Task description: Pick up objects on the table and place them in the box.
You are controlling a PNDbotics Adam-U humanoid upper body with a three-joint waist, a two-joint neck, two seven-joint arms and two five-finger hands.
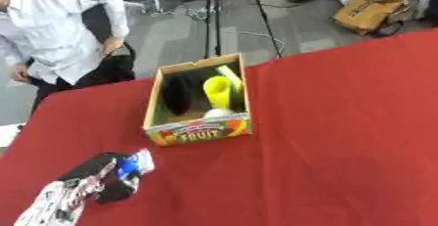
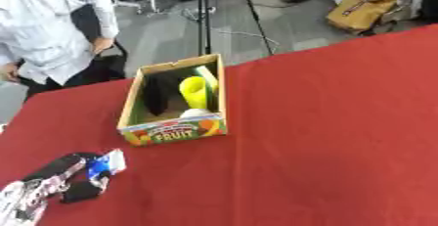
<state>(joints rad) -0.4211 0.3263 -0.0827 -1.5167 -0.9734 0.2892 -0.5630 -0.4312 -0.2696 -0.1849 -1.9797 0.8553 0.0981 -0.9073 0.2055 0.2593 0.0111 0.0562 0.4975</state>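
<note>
The left hand point(image 1: 101, 180) is low on the left, its fingers curled round a small blue and white thing point(image 1: 135, 163). Just behind it on the red table point(image 1: 342, 122) sits the cardboard box point(image 1: 198, 131), with a yellow cup point(image 1: 217, 91) inside.

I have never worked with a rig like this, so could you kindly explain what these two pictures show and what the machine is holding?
Both pictures come from one stereo camera in a humanoid robot's head, looking down at a red cloth-covered table: the same moment through its left and right eyes. The black and silver left robot hand enters at the lower left, its fingers curled round a small blue and white packet. The right robot hand is out of view. Ahead stands an open cardboard box printed FRUIT, already holding a yellow cup-shaped object, a black object and something white. The packet is not yet in the box.
</note>
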